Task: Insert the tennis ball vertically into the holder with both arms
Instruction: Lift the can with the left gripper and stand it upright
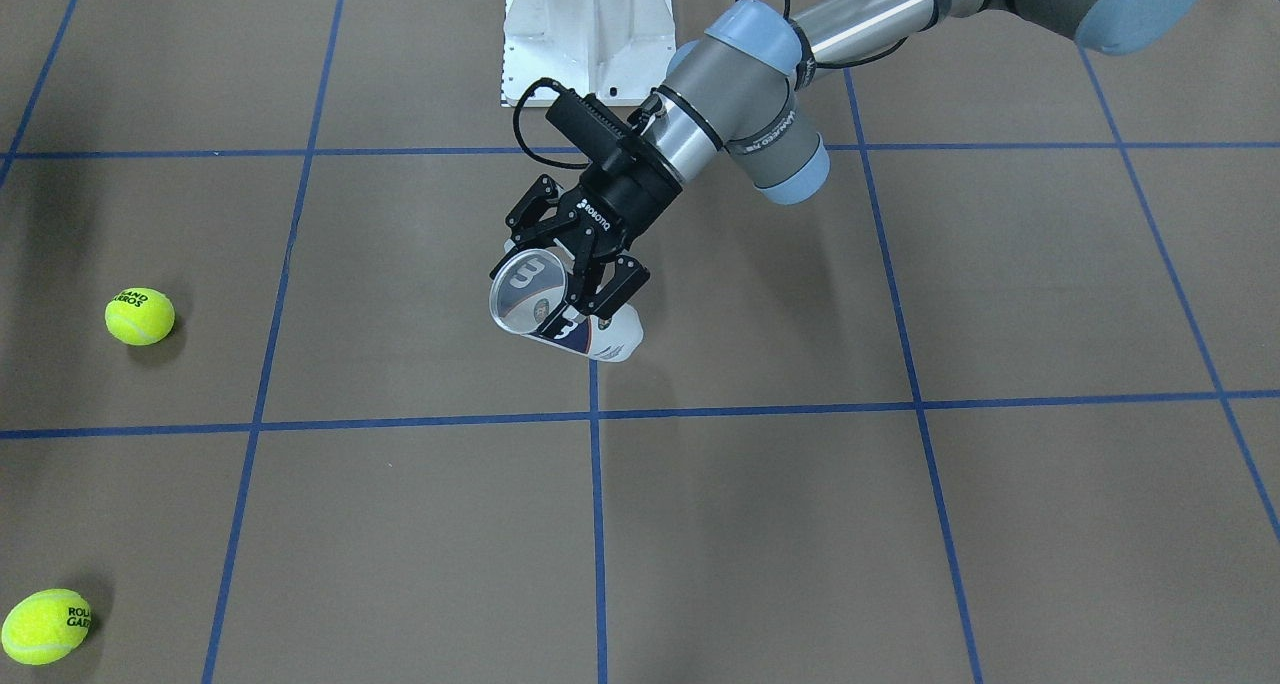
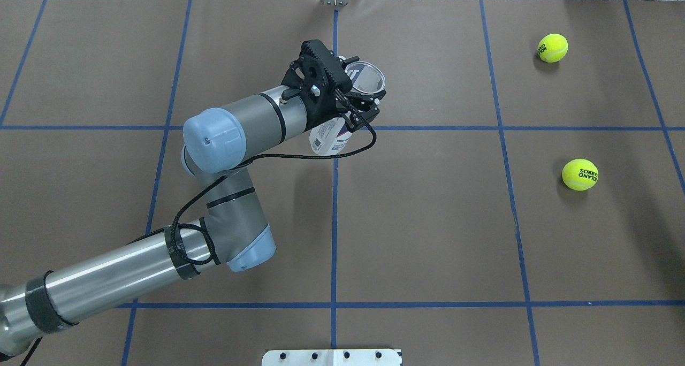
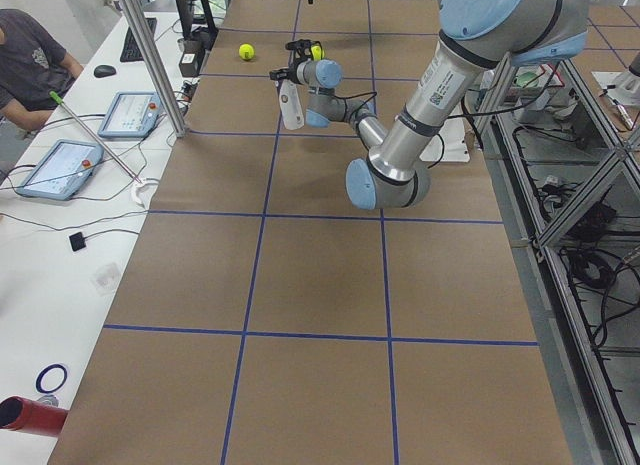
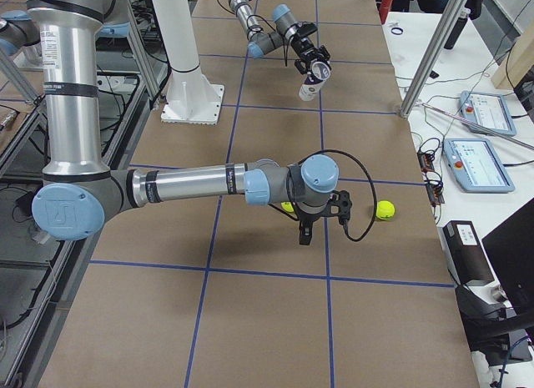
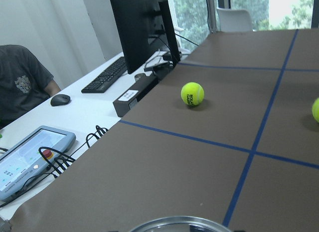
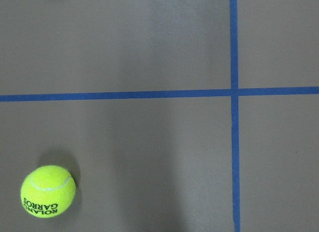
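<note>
holder point(image 1: 555, 329): clr glossy plastic w/ metal rim | ball point(image 1: 140, 316): fuzzy felt | table point(image 1: 760, 524): matt paper

Table point(image 2: 428, 221): covered with brown paper and marked into squares by blue tape lines point(image 2: 334, 221). A white base plate point(image 1: 588, 29) stands on it at the robot's edge, on the centre line. The first tennis ball point(image 2: 553, 47) lies on the robot's right, near the far edge. The second tennis ball point(image 2: 579, 174) lies in the adjoining square, nearer the robot. They are well apart, and both are clear of the tape.
</note>
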